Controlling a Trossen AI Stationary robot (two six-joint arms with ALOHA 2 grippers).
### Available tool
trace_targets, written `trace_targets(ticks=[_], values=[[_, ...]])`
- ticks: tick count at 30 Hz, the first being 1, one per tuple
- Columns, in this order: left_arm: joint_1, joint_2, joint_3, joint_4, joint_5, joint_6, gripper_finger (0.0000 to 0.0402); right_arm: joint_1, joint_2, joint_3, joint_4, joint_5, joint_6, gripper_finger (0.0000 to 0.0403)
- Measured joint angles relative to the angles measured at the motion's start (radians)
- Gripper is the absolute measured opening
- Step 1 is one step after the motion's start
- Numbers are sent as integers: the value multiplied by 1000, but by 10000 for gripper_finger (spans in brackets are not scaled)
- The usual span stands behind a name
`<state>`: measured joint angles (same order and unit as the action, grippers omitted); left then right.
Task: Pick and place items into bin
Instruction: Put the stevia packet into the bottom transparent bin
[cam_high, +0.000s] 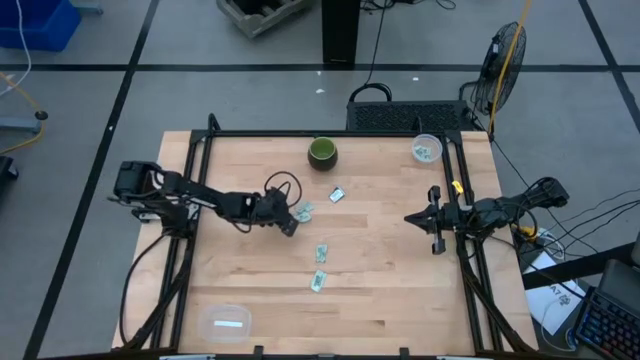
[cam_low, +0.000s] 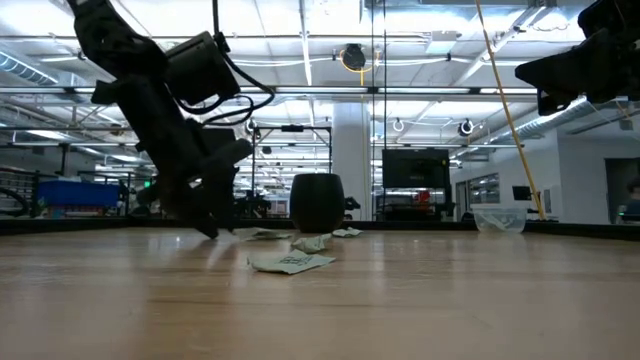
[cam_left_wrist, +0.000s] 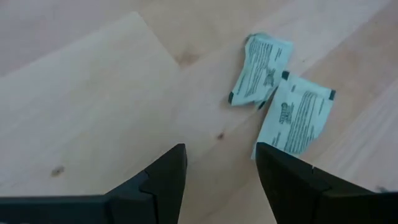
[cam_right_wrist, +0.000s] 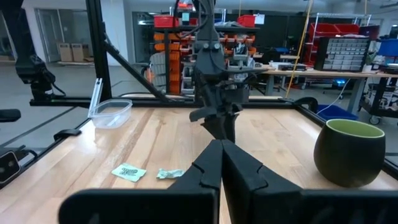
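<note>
Several small pale green-and-white packets lie flat on the wooden table: a pair (cam_high: 303, 211), one (cam_high: 337, 194) nearer the dark green bowl (cam_high: 322, 152), and two more (cam_high: 322, 252) (cam_high: 319, 282) toward the near edge. My left gripper (cam_high: 291, 226) hangs low over the table just left of the pair, open. In its wrist view the two packets (cam_left_wrist: 261, 67) (cam_left_wrist: 295, 115) lie ahead of the left gripper (cam_left_wrist: 221, 162), the closer one beside one fingertip (cam_left_wrist: 280, 171). My right gripper (cam_high: 425, 218) waits shut at the right side, touching nothing.
A clear plastic bin (cam_high: 225, 322) sits at the table's near left corner. A small clear bowl (cam_high: 427, 150) holding packets stands at the far right. Black rails (cam_high: 196, 200) run along the table's edges. Bare wood lies between the packets and the bin.
</note>
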<state>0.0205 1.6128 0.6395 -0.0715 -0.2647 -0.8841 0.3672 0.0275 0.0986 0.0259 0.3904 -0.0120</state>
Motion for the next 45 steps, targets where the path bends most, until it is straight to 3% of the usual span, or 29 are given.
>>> trace_targets(ticks=[22, 31, 45], values=[[-46, -62, -3, 99, 91, 169, 202, 0, 2, 0, 1, 1, 0, 0], [-102, -62, -3, 89, -25, 348, 202, 0, 2, 0, 1, 1, 0, 0], [-105, 53, 0, 144, -45, 494, 202, 0, 2, 0, 1, 1, 0, 0]])
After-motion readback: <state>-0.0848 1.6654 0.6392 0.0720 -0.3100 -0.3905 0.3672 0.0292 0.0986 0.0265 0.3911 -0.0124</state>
